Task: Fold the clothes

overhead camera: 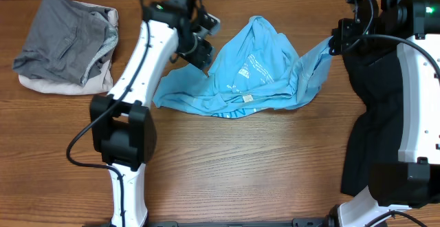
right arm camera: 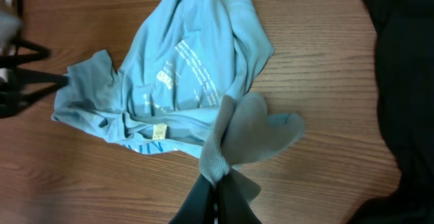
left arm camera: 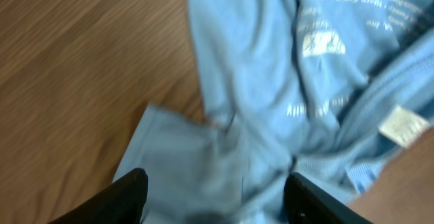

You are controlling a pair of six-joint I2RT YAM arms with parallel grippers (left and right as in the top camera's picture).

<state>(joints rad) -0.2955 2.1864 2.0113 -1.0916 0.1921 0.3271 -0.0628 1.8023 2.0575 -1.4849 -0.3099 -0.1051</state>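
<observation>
- Right gripper (right arm camera: 218,182), closest to its wrist camera, is clenched on a bunched end of the light blue soft-knit T-shirt (right arm camera: 183,68); it looks like a sleeve, and the cloth fans out just past the pinch
- Left gripper (left arm camera: 213,193) is released, with its dark fingers (left arm camera: 129,197) wide apart over the opposite sleeve flap; you cannot tell from this view whether they touch the cloth
- T-shirt lies crumpled mid-table on the brown wooden table (overhead camera: 240,165) between the two arms, with its small white prints and white neck label (right arm camera: 159,130) facing up
- Handling, as a judgement: expect it to be light, limp and without stiffness; it should drape from any single pinch and drag its folds along, and on the smooth wood it will likely slide instead of spreading
- Grip advice: take doubled edges such as sleeve hems, shoulder seams or bottom corners, one per gripper, and pinch deep so a thin layer doesn't slip out
- Black shirt (overhead camera: 371,117) lies under the right arm, near the held sleeve; keep your pull clear of it
- Grey and cream garment pile (overhead camera: 65,45) sits at far left, well apart
</observation>
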